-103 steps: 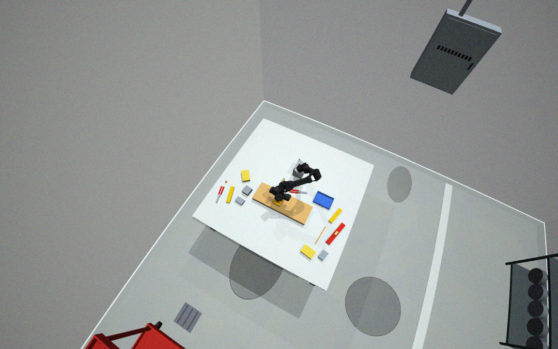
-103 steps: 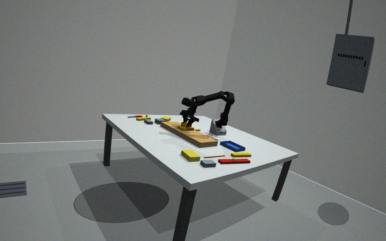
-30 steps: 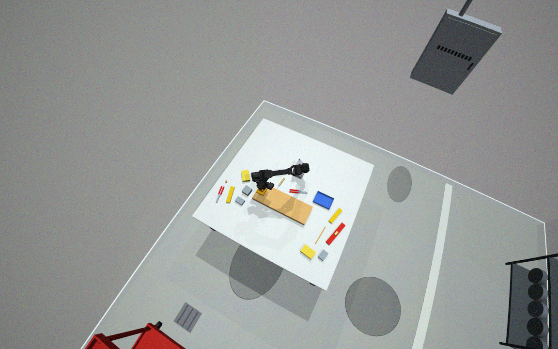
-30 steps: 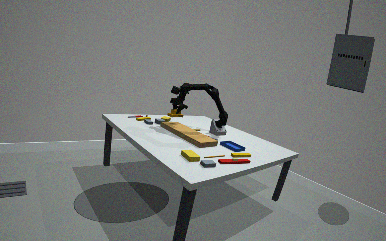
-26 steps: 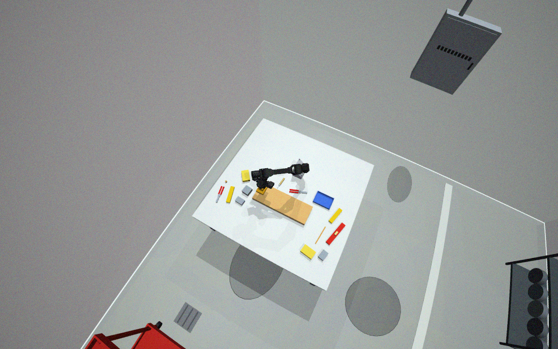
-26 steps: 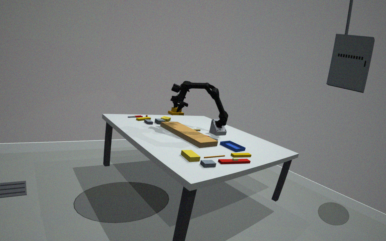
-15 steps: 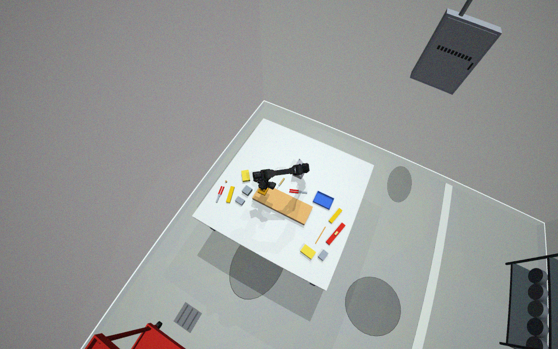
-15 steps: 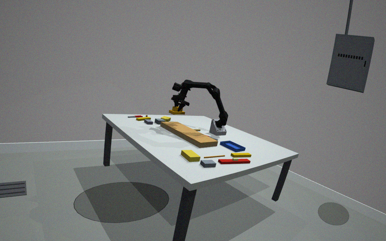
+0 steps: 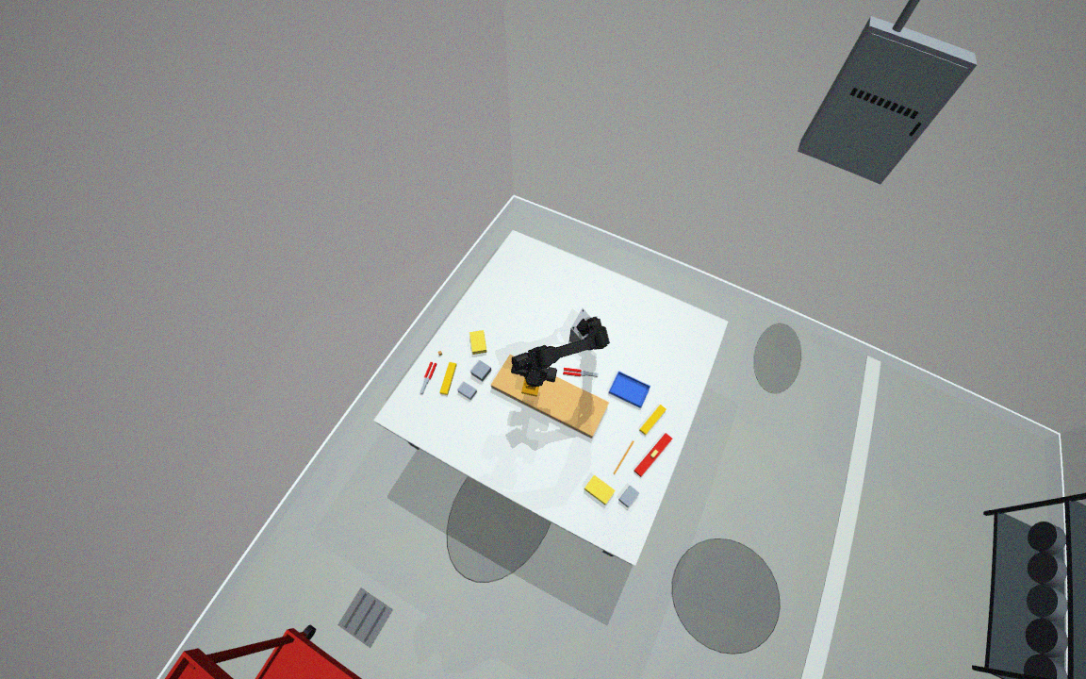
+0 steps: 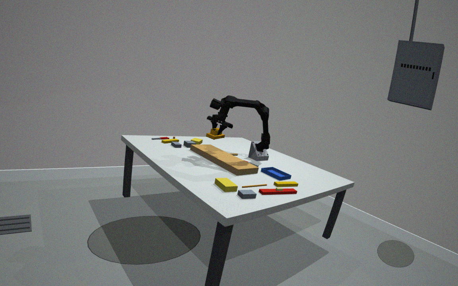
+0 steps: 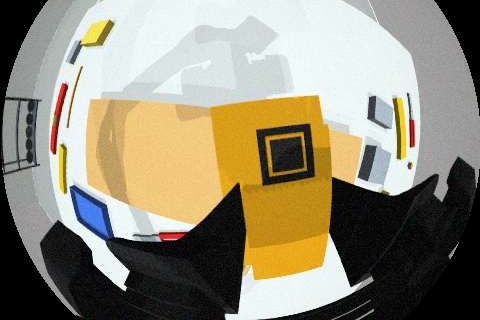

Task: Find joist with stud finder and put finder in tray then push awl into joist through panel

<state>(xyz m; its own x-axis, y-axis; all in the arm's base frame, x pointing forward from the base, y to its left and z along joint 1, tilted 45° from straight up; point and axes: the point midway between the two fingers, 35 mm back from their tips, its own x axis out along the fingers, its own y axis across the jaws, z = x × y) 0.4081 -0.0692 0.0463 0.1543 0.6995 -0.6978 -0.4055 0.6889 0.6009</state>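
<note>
My gripper (image 9: 533, 383) (image 10: 217, 130) (image 11: 278, 183) is shut on the yellow-orange stud finder (image 9: 531, 390) (image 10: 215, 135) (image 11: 275, 210). It holds the stud finder level, lifted clear above the panel's far-left part. The dark square on the stud finder's top shows in the wrist view. The tan floor panel (image 9: 572, 406) (image 10: 237, 165) (image 11: 150, 150) lies flat. The blue tray (image 9: 629, 389) (image 10: 276, 173) (image 11: 90, 212) is empty, off the panel's right end. Part of the awl (image 10: 235, 154) shows behind the panel; the arm hides it in the top view. The joist is hidden.
Red-handled pliers (image 9: 572, 372) (image 11: 171, 236) lie between panel and arm base. A red level (image 9: 652, 455) (image 10: 278, 191), a pencil (image 9: 623, 456) and blocks lie right. A second red-handled tool (image 9: 430, 370), grey blocks (image 9: 480, 370) and yellow blocks (image 9: 478, 341) lie left.
</note>
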